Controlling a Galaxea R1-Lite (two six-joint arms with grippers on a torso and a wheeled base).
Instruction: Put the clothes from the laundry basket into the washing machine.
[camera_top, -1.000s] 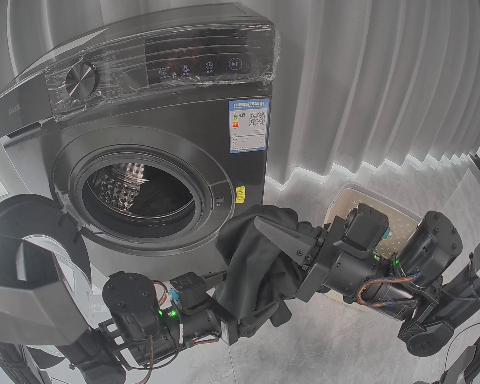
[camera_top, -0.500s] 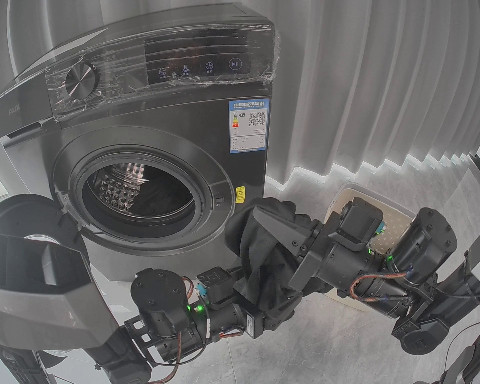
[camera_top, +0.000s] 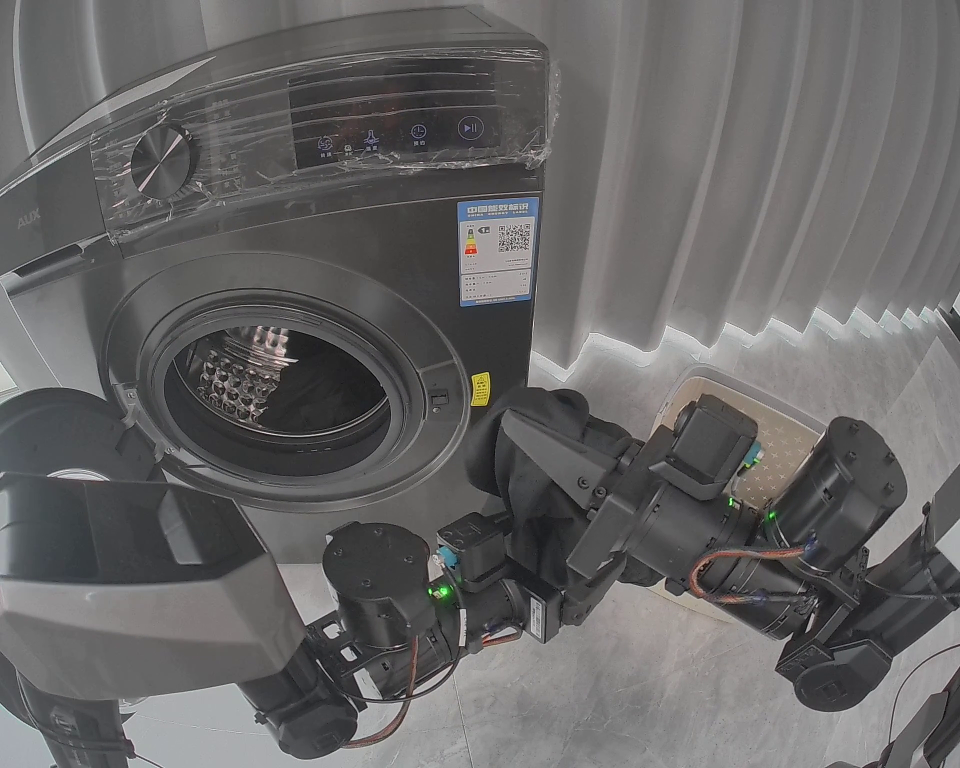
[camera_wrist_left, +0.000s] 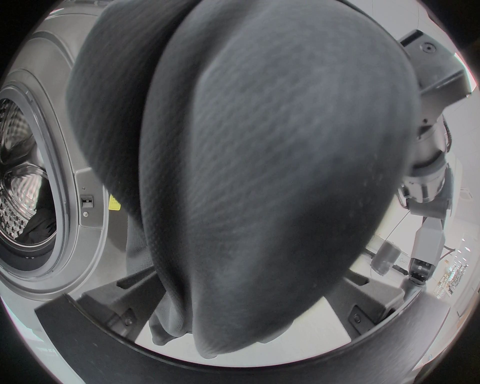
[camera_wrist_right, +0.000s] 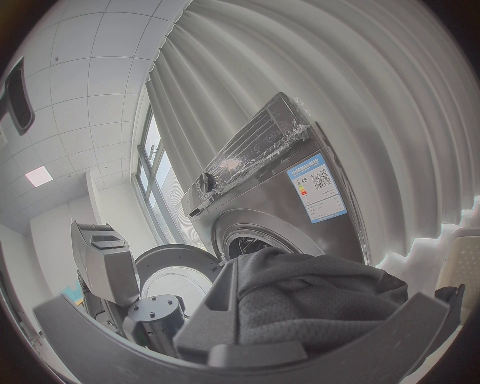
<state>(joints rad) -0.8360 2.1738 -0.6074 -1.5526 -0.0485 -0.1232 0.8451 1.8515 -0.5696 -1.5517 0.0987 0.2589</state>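
Since the earlier frames the left arm has swung right across the near floor, and the left gripper (camera_top: 578, 598) now sits just under the right gripper (camera_top: 537, 504). The black garment (camera_top: 560, 405), which hung lower and farther left a second ago, is now bunched higher and more to the right.

That garment is a bulky bundle held off the floor, right of the washing machine (camera_top: 400, 250) and in front of its lower right corner, between the machine and the laundry basket (camera_top: 700, 385). The right gripper is nearly shut, pinching a thin fold of it between its fingers. In the right wrist view the cloth (camera_wrist_right: 320, 295) lies heaped to the right of the visible finger.

The left gripper meets the bundle's lower edge. In the left wrist view the cloth (camera_wrist_left: 280, 175) drapes close over the camera. This gripper is open, not closed on the fabric.

The machine's round door (camera_top: 60, 440) stands swung open to the left, and some dark cloth lies inside the drum (camera_top: 250, 380). The cream perforated basket stands on the grey floor (camera_top: 650, 690) to the right, near the white curtain (camera_top: 750, 150), partly behind the right arm.
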